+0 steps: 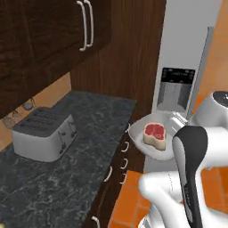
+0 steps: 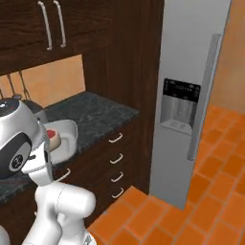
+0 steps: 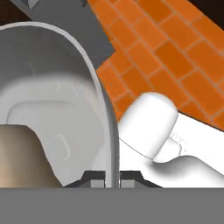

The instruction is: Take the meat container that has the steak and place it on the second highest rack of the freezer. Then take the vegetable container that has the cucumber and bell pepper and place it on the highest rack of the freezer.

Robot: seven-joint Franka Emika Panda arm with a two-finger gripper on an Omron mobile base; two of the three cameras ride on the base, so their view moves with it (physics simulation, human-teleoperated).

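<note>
Grey tray, wide and rounded, carrying one steak: being held in the air off the tabletop edge, between the drawer fronts and the freezer. End effector clamping the tray's thin rim, fingers pinching together on either side of it at a single edge. Risk, as a judgement: the tray is hanging from one rim point, so it may be tipping and the steak sliding toward the low side, or the rim slipping out under a quick swing. Freezer door appearing open, its bar handle standing proud toward the tray; carrying on toward the rack would be striking it. Open room: tiled floor before the freezer, wide and unobstructed; tabletop edge and drawer pulls lying near on the tray's left.
</note>
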